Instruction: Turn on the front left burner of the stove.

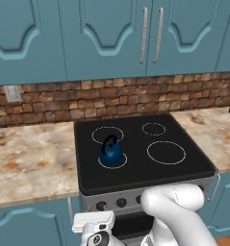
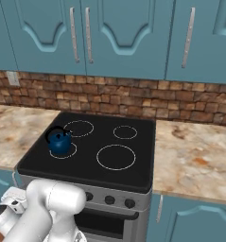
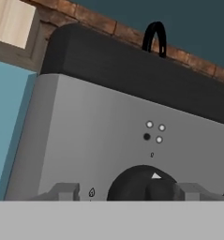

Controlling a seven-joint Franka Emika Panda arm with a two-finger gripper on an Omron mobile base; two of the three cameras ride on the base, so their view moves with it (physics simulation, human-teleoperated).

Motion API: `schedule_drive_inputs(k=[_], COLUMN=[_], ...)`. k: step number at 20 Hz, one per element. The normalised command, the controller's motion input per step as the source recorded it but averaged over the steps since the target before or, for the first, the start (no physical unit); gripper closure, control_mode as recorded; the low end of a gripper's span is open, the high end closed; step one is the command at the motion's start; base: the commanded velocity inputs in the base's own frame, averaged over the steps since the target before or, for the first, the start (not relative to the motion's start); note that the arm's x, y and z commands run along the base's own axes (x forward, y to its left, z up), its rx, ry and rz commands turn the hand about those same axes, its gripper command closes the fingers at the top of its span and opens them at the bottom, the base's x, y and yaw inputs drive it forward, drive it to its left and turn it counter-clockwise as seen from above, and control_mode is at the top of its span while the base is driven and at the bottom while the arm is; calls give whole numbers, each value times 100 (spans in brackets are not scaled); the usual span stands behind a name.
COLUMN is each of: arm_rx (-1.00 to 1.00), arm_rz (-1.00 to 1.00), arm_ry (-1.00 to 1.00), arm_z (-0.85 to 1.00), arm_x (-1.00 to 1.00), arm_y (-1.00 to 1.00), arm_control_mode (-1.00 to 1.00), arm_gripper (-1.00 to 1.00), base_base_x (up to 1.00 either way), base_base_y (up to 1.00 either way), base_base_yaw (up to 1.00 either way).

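Observation:
The stove [image 1: 135, 170] has a black glass top with four white rings and a grey steel front. A blue kettle [image 1: 110, 151] stands on the front left burner [image 1: 121, 163], whose inside is black. My gripper [image 3: 130, 191] is low in front of the steel panel [image 3: 94, 136], open, with its fingertips [image 3: 66, 191] on either side of the leftmost black knob [image 3: 141, 185]. The knob sits nearer the right fingertip, and its white pointer mark aims up and right. The white hand [image 1: 93, 221] shows just below the knob row [image 1: 120, 202]. The kettle's handle [image 3: 154, 40] rises over the cooktop edge.
Marble counters [image 1: 30, 158] flank the stove on both sides [image 2: 195, 160]. A brick backsplash [image 1: 111, 98] with an outlet [image 1: 12, 93] runs behind, under blue wall cabinets [image 1: 111, 33]. Blue base cabinets [image 3: 10, 136] stand left of the steel front. The largest ring [image 1: 166, 152] is at the front right.

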Motion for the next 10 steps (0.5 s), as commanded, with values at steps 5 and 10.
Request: schedule_drive_inputs(k=[5, 10], arm_rx=[6, 0], arm_rz=[10, 18], arm_ry=[12, 22], arm_z=[-66, -58], arm_x=[29, 28], arm_y=[-28, -16], arm_control_mode=[-100, -100], arm_gripper=[100, 100], base_base_x=[0, 0], base_base_y=[0, 0], base_base_yaw=[0, 0])
